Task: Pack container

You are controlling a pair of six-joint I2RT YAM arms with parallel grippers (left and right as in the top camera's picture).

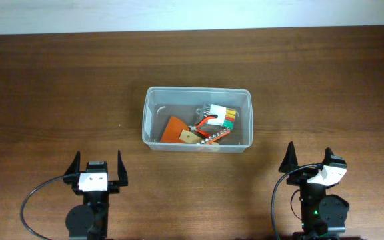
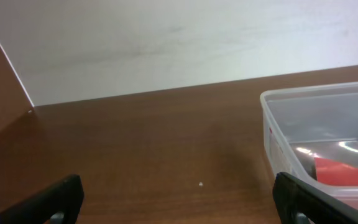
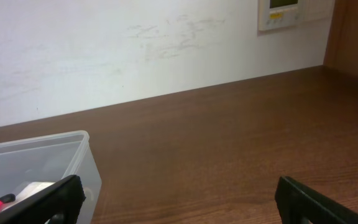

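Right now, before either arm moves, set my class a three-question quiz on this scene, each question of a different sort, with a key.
1. True or false: the black two-finger left gripper is apart from the clear rectangular plastic container and holds nothing.
2. Where does the flat orange tool lie? A: clamped in a gripper. B: inside the container. C: balanced on its rim.
3. Fill in: the black right gripper has its jaws ___.
Key: 1 true; 2 B; 3 open.
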